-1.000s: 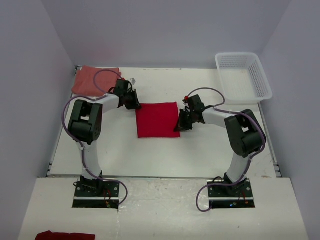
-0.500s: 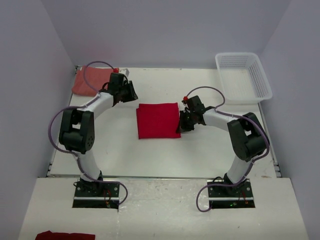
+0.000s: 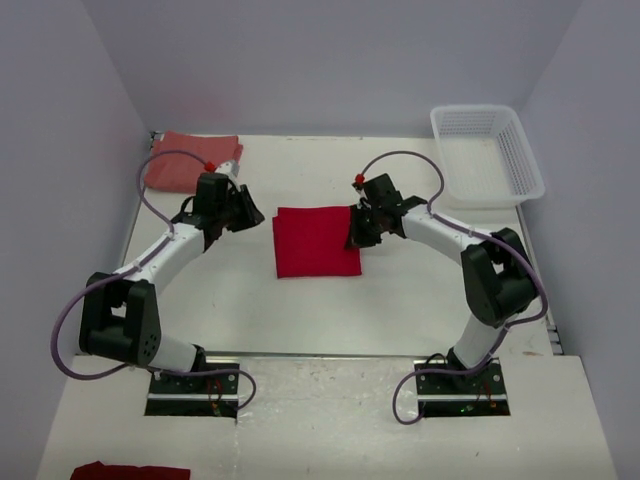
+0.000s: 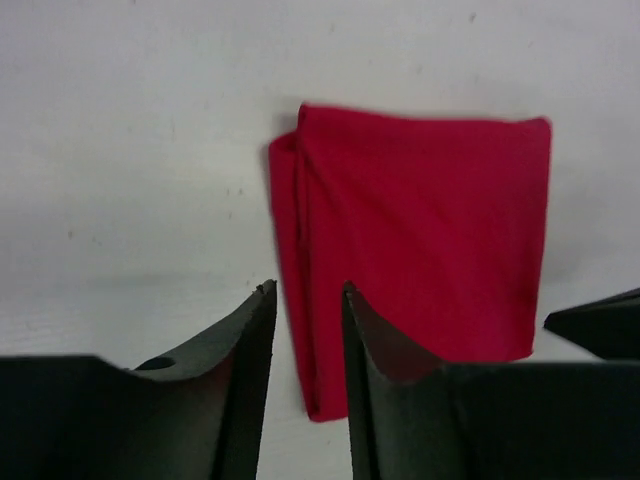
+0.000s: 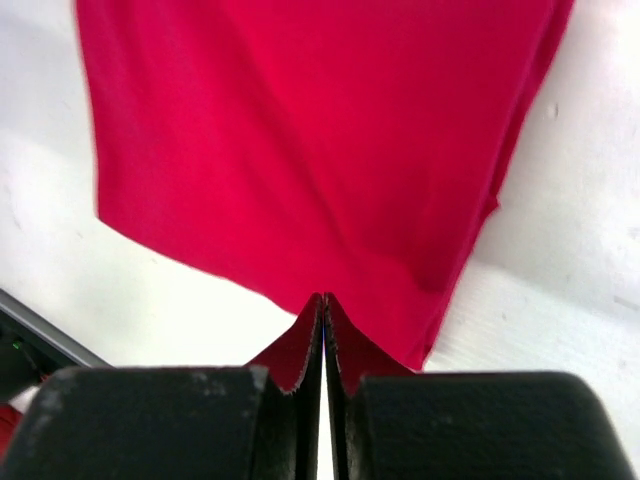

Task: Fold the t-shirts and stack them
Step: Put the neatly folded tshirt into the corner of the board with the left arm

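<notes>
A robotics lab test cell: a left arm (image 3: pixel 165 258) and right arm (image 3: pixel 440 232) bolted at the bottom of the frame, trailing purple cables (image 3: pixel 400 160), white tabletop (image 3: pixel 300 310) boxed by bare grey walls (image 3: pixel 330 60).

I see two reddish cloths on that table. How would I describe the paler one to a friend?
On the white table, look to the far left corner, by the back wall. The salmon-red t-shirt lies there alone, paler than the bright red t-shirt folded at the table's middle.
</notes>
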{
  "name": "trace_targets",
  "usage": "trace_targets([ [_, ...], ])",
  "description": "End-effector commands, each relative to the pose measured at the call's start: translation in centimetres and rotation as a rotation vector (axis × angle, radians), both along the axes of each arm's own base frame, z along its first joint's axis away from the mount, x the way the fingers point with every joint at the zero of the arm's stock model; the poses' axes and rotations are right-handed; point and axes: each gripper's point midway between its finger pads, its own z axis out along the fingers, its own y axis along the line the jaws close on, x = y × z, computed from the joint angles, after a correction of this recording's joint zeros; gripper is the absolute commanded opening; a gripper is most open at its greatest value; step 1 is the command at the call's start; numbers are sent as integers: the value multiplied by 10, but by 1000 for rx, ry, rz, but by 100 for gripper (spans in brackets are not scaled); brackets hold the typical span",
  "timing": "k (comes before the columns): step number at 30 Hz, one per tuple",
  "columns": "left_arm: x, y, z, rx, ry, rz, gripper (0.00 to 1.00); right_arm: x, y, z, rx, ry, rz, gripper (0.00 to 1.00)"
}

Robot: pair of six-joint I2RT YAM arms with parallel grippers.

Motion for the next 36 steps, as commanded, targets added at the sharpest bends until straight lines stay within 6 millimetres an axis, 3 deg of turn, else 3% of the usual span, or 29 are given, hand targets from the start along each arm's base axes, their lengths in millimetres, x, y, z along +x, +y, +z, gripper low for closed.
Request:
trace_targets([
  [1, -26, -9, -22, -81, 78, -59, 29, 20, 6, 18, -7, -42, 9, 0],
  [3, -34, -12, -31, -130, 100, -86, 18, 26, 14, 25, 14, -43, 24, 0],
  [5, -40, -16, -41, -162, 124, -115, 20, 32, 19, 27, 26, -49, 29, 0],
  [6, -41, -15, -44, -175, 131, -116, 26, 32, 21, 26, 40, -38, 37, 0],
  [7, -47, -16, -51, -197, 148, -123, 40, 31, 24, 24, 47, -28, 47, 0],
  [9, -47, -24, -46, -279, 120, -175, 51, 30, 26, 13, 47, -5, 53, 0],
  [10, -52, -26, -54, -309, 144, -180, 59, 30, 25, 8, 44, 5, 48, 0],
  [11, -52, -31, -52, -343, 134, -216, 60, 29, 25, 2, 40, 12, 46, 0],
  [15, -58, -34, -70, -400, 184, -235, 61, 29, 19, -25, -6, 59, 15, 0],
  [22, -56, -26, -80, -377, 191, -206, 57, 29, 11, -55, -67, 118, -31, 0],
  [36, -28, -15, -105, -297, 227, -147, 57, 25, 16, -57, -34, 146, -19, 0],
])
